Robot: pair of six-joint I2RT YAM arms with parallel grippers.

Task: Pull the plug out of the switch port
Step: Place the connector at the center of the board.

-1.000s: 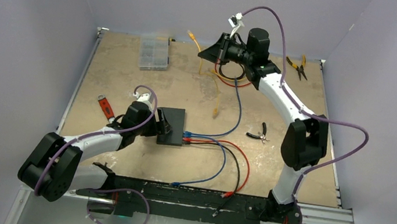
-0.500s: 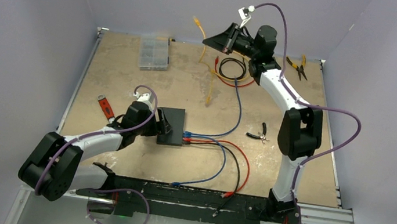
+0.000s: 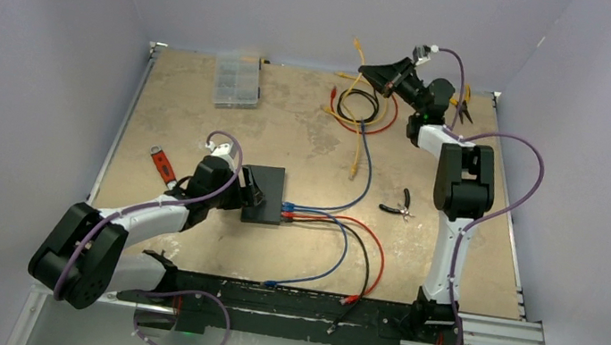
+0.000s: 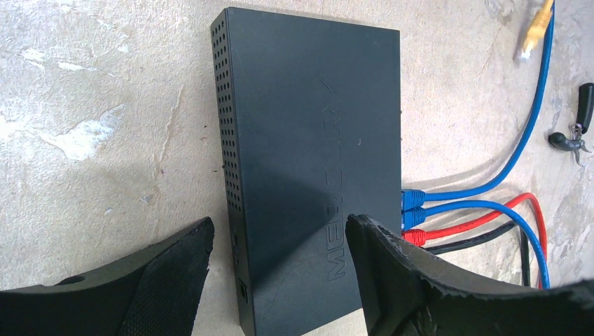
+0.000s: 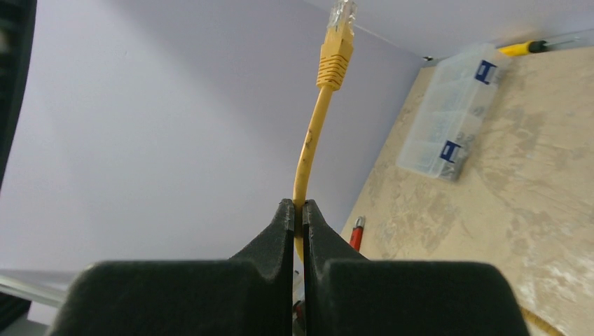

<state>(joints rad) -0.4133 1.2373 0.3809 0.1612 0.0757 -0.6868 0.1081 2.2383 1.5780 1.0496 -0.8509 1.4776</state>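
Note:
The matte-black switch (image 3: 264, 192) lies flat left of the table's centre. Two blue plugs (image 4: 413, 203), a red one (image 4: 415, 236) and a black lead sit in its right edge. My left gripper (image 4: 280, 227) is open and low over the switch's near end: one finger (image 4: 171, 269) is beside its left side, the other (image 4: 382, 266) is over its top. High at the back right, my right gripper (image 3: 368, 71) is shut on a yellow cable (image 5: 312, 147). Its clear-tipped plug (image 5: 336, 45) sticks up free past the jaws. The cable's other end (image 3: 353, 172) dangles over the table.
A clear compartment box (image 3: 236, 82) stands at the back left. A red-handled tool (image 3: 162, 164) lies left of my left arm. Small pliers (image 3: 396, 208) lie right of the switch, yellow-handled pliers (image 3: 460, 104) at the back right. Coiled black and red leads (image 3: 363, 108) lie under my right gripper.
My right arm has swung to the right and back, carrying the yellow cable; its dangling end has moved right. The left arm and the switch have stayed still.

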